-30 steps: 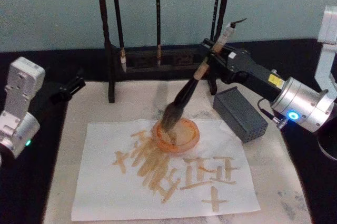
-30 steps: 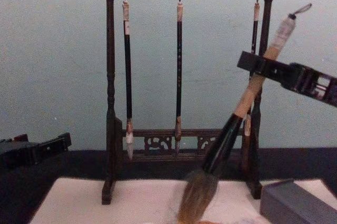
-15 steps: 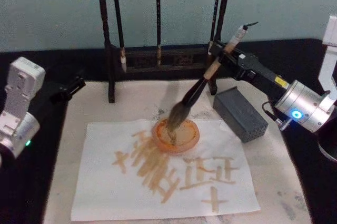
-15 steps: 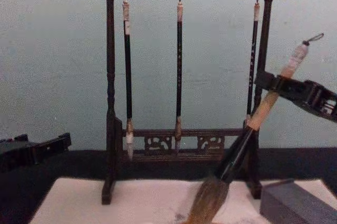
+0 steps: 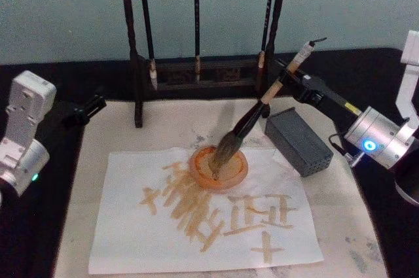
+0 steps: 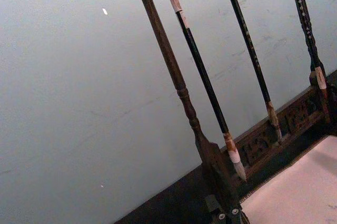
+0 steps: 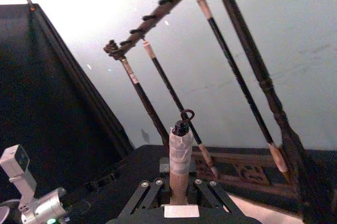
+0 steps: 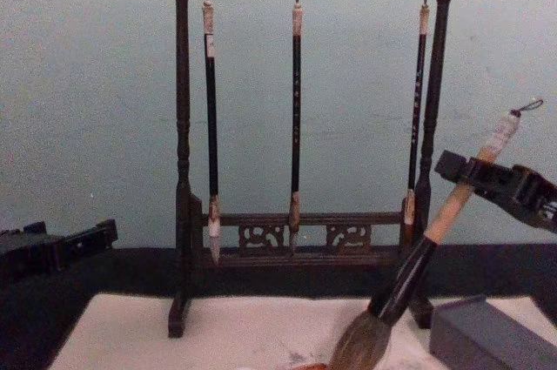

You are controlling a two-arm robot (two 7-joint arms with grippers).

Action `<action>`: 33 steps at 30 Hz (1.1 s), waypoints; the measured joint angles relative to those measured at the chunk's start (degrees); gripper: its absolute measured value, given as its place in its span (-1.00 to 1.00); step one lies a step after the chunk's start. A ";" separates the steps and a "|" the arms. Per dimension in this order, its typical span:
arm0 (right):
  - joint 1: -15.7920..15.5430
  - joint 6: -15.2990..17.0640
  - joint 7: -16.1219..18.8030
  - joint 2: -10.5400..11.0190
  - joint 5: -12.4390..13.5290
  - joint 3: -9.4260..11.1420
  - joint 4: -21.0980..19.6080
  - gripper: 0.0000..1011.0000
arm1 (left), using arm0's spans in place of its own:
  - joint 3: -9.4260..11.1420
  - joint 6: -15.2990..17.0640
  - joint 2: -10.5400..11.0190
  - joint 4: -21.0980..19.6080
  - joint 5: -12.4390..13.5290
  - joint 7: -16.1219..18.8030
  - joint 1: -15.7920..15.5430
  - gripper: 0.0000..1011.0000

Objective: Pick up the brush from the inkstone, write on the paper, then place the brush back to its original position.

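The right arm enters from the surface's right edge with its silver wrist low. Its long black right pincer [image 5: 286, 82] stretches toward the far edge and is clenched on the brush [image 5: 252, 116], high on the tan handle just below the whitish cap and cord loop. The brush tilts steeply, top toward the far right corner. Its black lower section leads down to a bushy brown-grey head, whose tip sits inside a round, shallow orange dish [image 5: 242, 172]. The dish stands at the far edge of the paper [image 5: 131, 225], a white rectangular sheet with broad tan strokes, laid on a beige felt-like mat [image 5: 347, 225] with faint dark smudges. The inkstone [image 5: 301, 142], a dark grey rectangular block with flat matt faces, lies on the mat just right of the dish, apart from the brush. A dark carved wooden rack [image 8: 182, 126] stands along the mat's far edge, with three thin brushes [image 8: 296, 117] hanging from it. The left arm is parked at the surface's left edge, its left pincer [image 5: 88, 108] pointing toward the rack; it is open.
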 joint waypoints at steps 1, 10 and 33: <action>0.12 0.17 -0.04 -0.10 0.19 0.00 0.53 -0.68 | 0.00 0.00 0.00 0.00 0.00 0.00 0.00 0.98; 0.39 1.66 -0.43 -1.44 2.78 0.56 3.67 -0.68 | 0.00 0.00 0.00 0.00 0.00 0.00 0.00 0.98; 0.47 3.65 -2.99 -2.98 6.13 1.13 7.98 -0.68 | 0.00 0.00 0.00 0.00 0.00 0.00 0.00 0.98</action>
